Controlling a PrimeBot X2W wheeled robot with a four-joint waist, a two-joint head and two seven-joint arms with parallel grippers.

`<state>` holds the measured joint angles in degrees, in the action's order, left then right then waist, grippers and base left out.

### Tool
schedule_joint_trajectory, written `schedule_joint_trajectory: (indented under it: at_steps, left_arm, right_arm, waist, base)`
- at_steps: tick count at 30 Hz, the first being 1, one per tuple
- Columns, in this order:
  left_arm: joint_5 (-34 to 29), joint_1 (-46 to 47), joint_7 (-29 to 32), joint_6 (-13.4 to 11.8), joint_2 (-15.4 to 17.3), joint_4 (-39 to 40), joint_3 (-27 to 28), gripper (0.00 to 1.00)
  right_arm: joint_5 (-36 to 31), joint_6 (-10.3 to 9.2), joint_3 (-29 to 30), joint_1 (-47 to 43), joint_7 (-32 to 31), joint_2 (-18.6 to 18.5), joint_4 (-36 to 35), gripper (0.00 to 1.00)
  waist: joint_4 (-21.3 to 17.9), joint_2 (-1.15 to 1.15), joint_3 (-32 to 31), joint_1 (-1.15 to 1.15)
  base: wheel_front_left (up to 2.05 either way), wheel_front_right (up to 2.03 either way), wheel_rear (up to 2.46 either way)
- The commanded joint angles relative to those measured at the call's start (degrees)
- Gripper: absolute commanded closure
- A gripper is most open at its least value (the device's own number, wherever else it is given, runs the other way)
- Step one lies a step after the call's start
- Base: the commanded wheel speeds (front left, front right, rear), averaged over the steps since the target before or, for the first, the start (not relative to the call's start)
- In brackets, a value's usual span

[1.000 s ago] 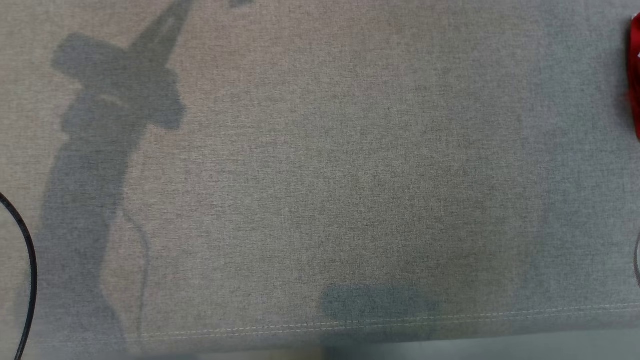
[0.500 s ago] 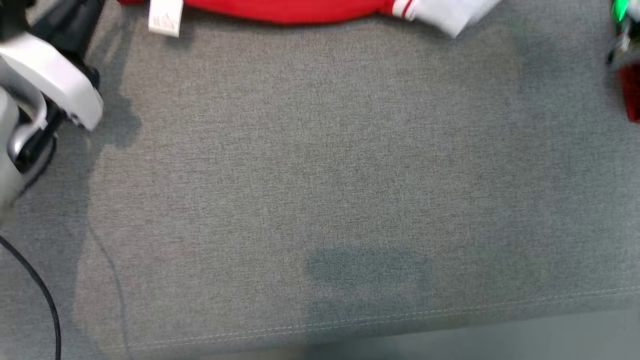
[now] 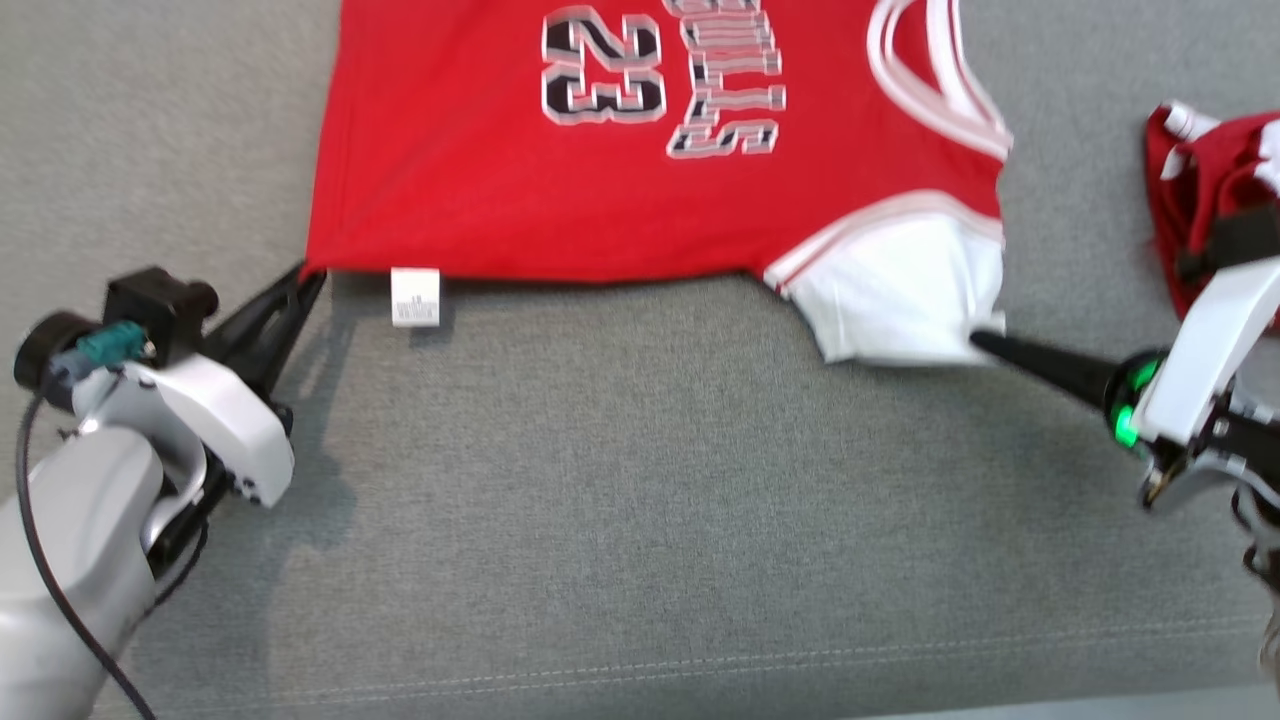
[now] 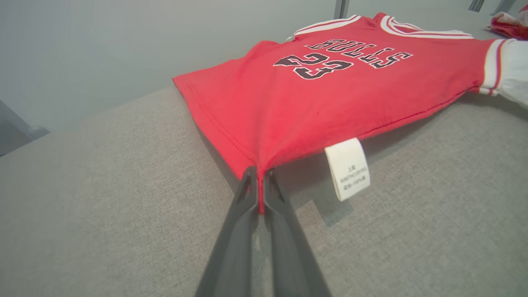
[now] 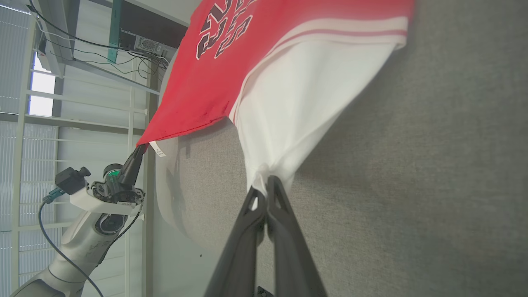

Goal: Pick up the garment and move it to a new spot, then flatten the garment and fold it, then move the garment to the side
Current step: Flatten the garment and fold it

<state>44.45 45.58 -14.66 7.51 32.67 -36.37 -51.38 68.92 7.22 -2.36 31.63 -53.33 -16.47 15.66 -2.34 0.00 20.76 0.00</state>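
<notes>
Seemingly a robotics lab: a grey cloth-covered table [image 3: 640, 480] stands before white metal railing [image 5: 82, 110], with loose black cables [image 5: 86, 43] and an electronics box [image 5: 145, 42] behind.

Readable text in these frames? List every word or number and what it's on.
"BULLS": black, white-edged letters on the chest of the red fabric jersey with white sleeves.
"23": black number between that word and the jersey's hem.
Print on the white rectangular care label at the jersey's hem: too small to read.
On the crumpled red cloth at the head view's right: no readable text.
</notes>
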Motion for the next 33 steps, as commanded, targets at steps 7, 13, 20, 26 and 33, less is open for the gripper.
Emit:
schedule_joint_trajectory:
  at_steps: [7, 13, 20, 26, 33]
  left_arm:
    - [-5.1, -8.0, -0.3, -0.2, 0.6, -1.1, 7.3, 1.00]
    - [-7.2, -15.6, -0.3, -0.2, -1.7, -1.5, 11.7, 1.00]
    - [-8.5, -20.5, -0.3, -0.1, -3.4, -1.7, 14.5, 1.00]
    - [-9.5, -22.5, -0.3, 0.0, -4.2, -2.6, 15.8, 1.00]
    - [-9.5, -22.6, -0.3, 0.0, -4.9, -4.6, 14.3, 0.00]
  right_arm:
    - [0.6, 0.26, -0.4, -9.8, 2.1, 0.1, -1.0, 1.00]
    - [1.3, 0.26, -0.4, -16.2, 3.6, 0.6, -2.6, 1.00]
    - [2.6, 0.26, -0.5, -20.5, 4.0, 1.4, -3.4, 1.00]
    - [2.2, 0.26, -0.8, -22.9, 4.0, 1.3, -4.3, 1.00]
    - [0.6, 0.26, -1.5, -23.2, 5.3, 1.6, -5.0, 0.00]
  waist:
    - [2.1, 0.00, -9.5, 0.00]
    - [2.5, 0.00, -12.9, 0.00]
    - [2.8, 0.00, -15.5, 0.00]
    - [3.0, 0.00, -16.4, 0.00]
    - [3.0, 0.00, -15.6, 0.00]
  base:
    - [0.00, 0.00, 0.00]
    - [0.00, 0.00, 0.00]
    - [0.00, 0.00, 0.00]
    - [0.00, 0.00, 0.00]
    - [0.00, 0.00, 0.00]
